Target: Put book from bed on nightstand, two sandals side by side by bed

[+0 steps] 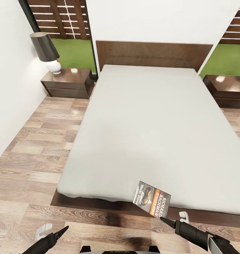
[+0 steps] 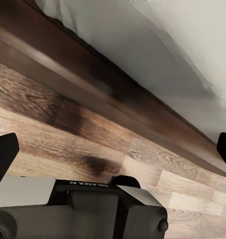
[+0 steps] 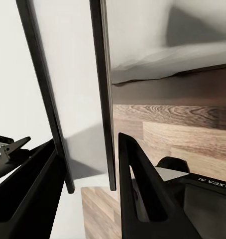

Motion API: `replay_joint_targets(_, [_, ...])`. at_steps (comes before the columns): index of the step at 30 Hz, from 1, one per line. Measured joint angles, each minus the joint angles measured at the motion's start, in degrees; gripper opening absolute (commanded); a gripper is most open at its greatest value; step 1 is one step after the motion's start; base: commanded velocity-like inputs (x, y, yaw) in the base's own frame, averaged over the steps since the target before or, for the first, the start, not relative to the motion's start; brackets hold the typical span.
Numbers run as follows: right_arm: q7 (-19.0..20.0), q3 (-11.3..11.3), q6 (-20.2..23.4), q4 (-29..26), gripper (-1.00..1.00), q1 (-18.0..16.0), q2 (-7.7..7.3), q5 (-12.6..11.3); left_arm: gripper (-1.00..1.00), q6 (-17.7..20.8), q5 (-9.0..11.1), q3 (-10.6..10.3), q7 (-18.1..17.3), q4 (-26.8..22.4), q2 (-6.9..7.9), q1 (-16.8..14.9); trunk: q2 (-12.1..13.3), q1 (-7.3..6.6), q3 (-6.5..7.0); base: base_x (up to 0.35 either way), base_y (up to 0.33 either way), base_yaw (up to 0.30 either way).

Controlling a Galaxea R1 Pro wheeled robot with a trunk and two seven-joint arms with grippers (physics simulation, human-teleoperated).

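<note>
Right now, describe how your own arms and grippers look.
Both arms are matte black. The left gripper and right gripper end in slim, pointed black fingers, wedge-shaped up close in the right wrist view. The right arm has a white band behind its black wrist section. Partly readable mirrored white lettering sits on a black part of the body, beside a light-grey plate. No loose cables are visible.

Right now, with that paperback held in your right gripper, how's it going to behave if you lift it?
The book looks thick, so it is probably not that light and should flex little if pinched by one corner. Its cover looks glossy, so the fingers could slip. It is held in my right gripper, off the bed, so it would fall if the gripper let go.
</note>
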Motion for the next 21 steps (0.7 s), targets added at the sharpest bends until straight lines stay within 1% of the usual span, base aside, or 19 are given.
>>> replay_joint_targets(9, [0.00, 0.00, -0.01, 0.01, -1.00, -0.02, -0.02, 0.04, 1.00, 0.03, 0.01, 0.03, -0.01, 0.00, 0.00, 0.00, 0.00, 0.00, 0.01, 0.000, 0.000, 0.001])
replay_joint_targets(13, [0.01, 0.01, 0.01, 0.02, -1.00, -0.02, -0.09, 0.05, 1.00, 0.07, 0.03, 0.03, -0.07, -0.01, 0.00, 0.02, 0.00, 0.00, 0.02, 0.000, 0.000, 0.211])
replay_joint_targets(21, [0.01, 0.01, 0.01, 0.03, -1.00, -0.03, -0.02, 0.08, 1.00, -0.15, 0.03, 0.03, 0.12, 0.00, 0.00, 0.02, 0.00, 0.00, 0.02, 0.000, 0.000, 0.280])
